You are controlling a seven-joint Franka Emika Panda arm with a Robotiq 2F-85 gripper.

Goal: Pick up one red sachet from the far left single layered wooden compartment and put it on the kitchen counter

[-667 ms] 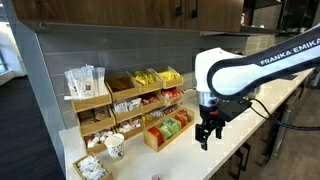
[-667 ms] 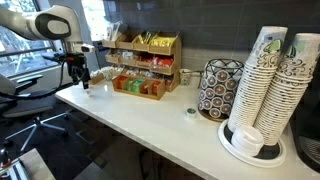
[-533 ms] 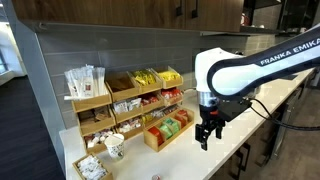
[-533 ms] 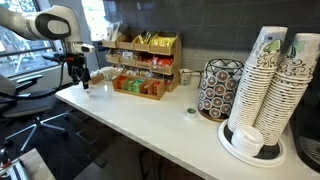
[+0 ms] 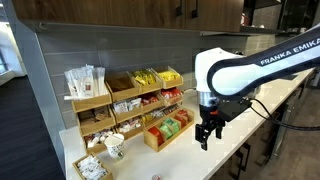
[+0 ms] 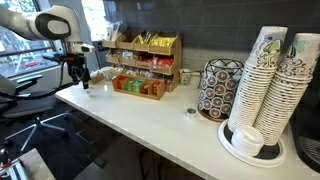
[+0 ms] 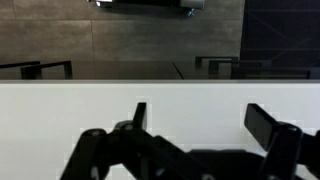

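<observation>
Nothing has moved; tool [image 5: 206,140] hangs over the surface [image 6: 150,125] near the wooden compartment [image 5: 168,132], jaws spread wide, holding nothing.

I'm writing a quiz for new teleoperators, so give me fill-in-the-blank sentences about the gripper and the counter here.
The gripper is ___, not shut. Between its fingers there is ___. It hangs above the ___ kitchen counter.
Missing words: open; nothing; white.
</observation>
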